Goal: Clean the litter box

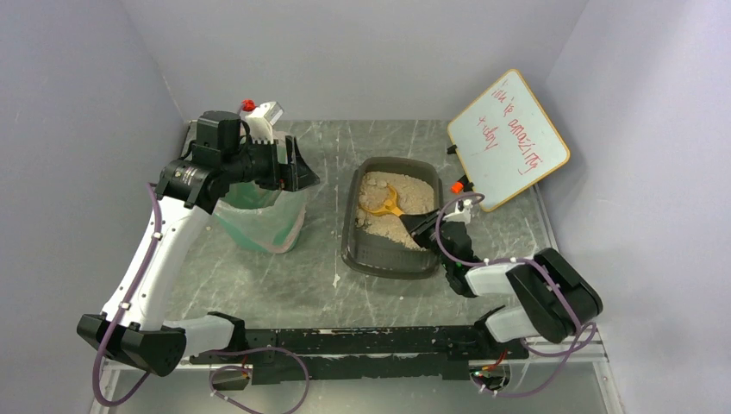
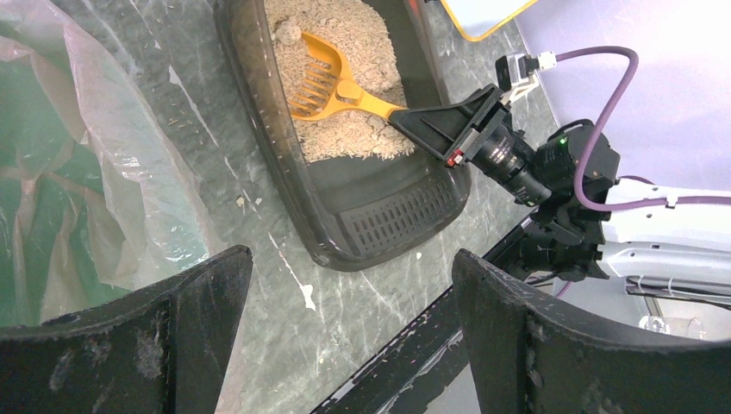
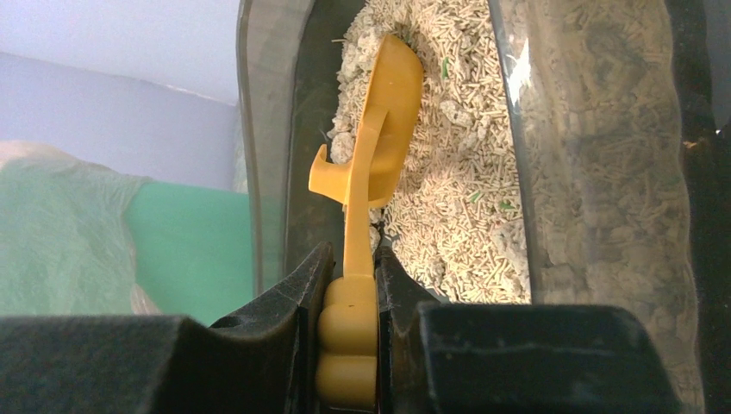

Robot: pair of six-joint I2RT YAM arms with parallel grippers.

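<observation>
Place: a robotics lab test cell, a boxed-in bench.
Walls: plain pale panels (image 1: 345, 52) close off the table (image 1: 276, 285) on three sides.
Rig: left arm (image 1: 151, 259) and right arm (image 1: 534, 289) are bolted to a black rail (image 1: 362, 341), trailing purple cables (image 2: 595, 52).
Whiteboard (image 1: 509, 138): tilted at the right wall (red handwriting, unreadable).
Prop: a litter box (image 1: 388, 254) staged on marbled grey tabletop, a household thing among machinery.

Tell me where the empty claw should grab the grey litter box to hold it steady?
Probably the thin rim of the litter box, on its long left side toward the robot, where no litter lies. The open left claw could drop from above, one finger inside the wall, one outside. The right claw, gripping the scoop, crowds the other side.
</observation>
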